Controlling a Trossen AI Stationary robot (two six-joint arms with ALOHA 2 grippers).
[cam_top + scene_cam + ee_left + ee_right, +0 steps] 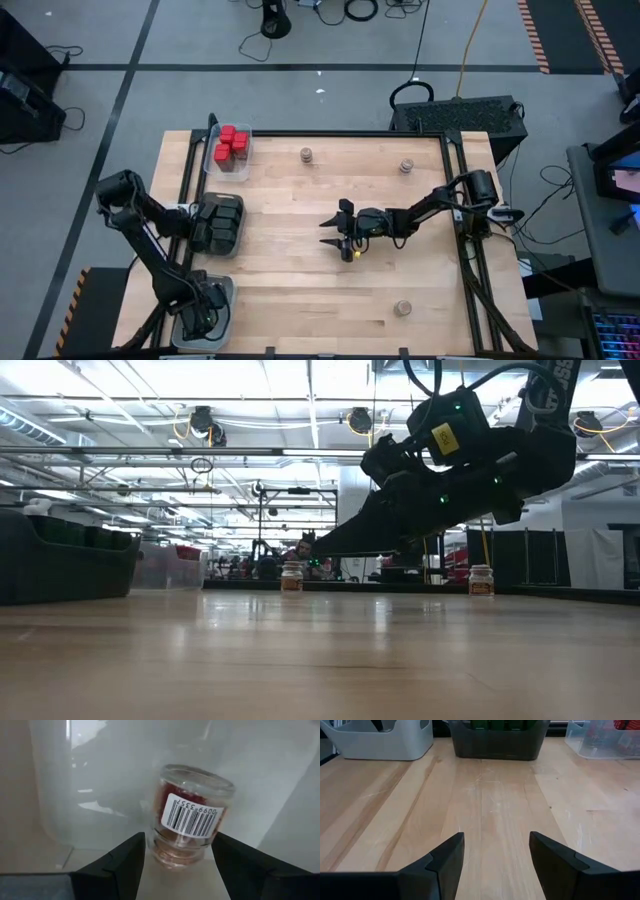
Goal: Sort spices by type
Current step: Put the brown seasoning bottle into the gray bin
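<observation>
My left gripper (177, 857) hangs open over the pale tray (222, 292), a jar (191, 822) lying tilted between my fingers (122, 862), released there with its kind I think: clear glass, reddish spice, barcode label; right gripper (335, 232) open, empty, mid-table.

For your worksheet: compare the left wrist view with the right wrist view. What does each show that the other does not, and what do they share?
Only the left wrist view shows a glass jar with a barcode label, lying inside a pale tray.

Only the right wrist view shows bare wooden table, with a grey tray, a dark tray and a clear tray beyond.

Both show their own gripper's two dark fingers, spread apart.
</observation>
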